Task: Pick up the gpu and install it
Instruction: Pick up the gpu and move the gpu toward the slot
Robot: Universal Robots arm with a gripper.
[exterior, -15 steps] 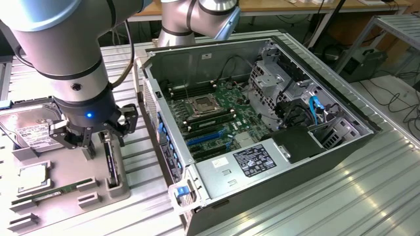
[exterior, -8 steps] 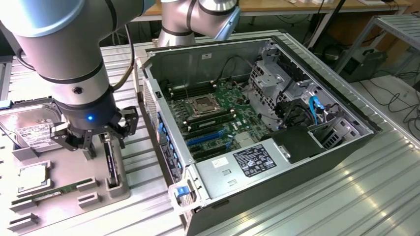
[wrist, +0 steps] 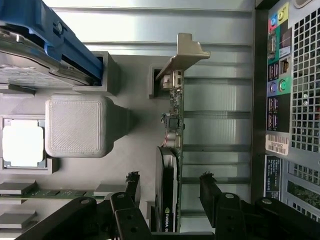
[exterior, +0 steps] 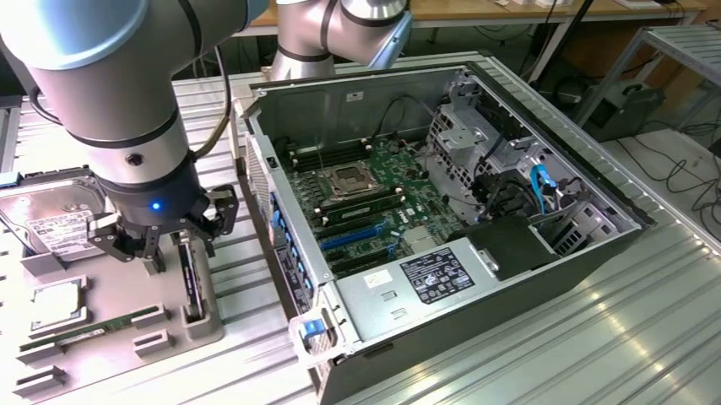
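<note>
Nearest to the exterior camera, a grey holder tray (exterior: pixel 118 283) lies on the ribbed metal tabletop (exterior: pixel 563 337). A memory stick (exterior: pixel 96 332) stands on its long edge in a slot at the front of the tray. A processor chip (exterior: pixel 56 305) sits in a square pocket just behind it.

The gpu (exterior: pixel 192 291) stands on its long edge in a narrow slot on the side of the tray nearest the computer case (exterior: pixel 338 101). In the wrist view the gpu (wrist: pixel 175 120) shows edge-on, with its black cooler block toward the fingers and its silver end bracket at the far end.

The gripper (exterior: pixel 181 256) hangs directly over the gpu. The fingers (wrist: pixel 212 192) are spread wide, one on each side of the card at the cooler block. A visible gap separates each finger from the card, and the fingers grip nothing.

Behind the gripper, a hard drive (exterior: pixel 46 224) rests at the rear of the tray. At the exterior view's right, the computer case lies open on its side, exposing the motherboard (exterior: pixel 372 186) and a power supply (exterior: pixel 423 277). Beyond the case are cables (exterior: pixel 676 160) and a desk (exterior: pixel 507 13).
</note>
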